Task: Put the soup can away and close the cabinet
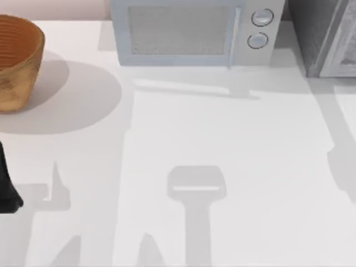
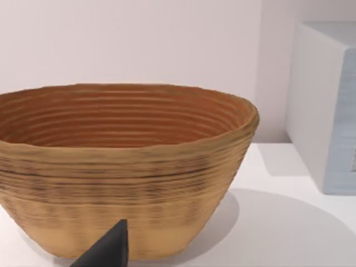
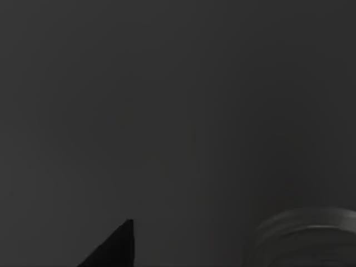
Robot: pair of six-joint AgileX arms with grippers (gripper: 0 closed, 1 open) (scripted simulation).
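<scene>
Where table ends — speckled grey cabinet (image 1: 314, 39), ribbed basket (image 1: 16, 61).

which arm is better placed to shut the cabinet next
Probably the right. The cabinet stands at the table's far right corner, on that arm's side, and the right wrist view is dark. The left arm sits at the table's left edge, facing the woven basket, far from the cabinet.

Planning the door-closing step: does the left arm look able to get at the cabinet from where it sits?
Probably not easily: the left arm sits at the table's left edge, the cabinet at the far right corner, beyond the microwave.
</scene>
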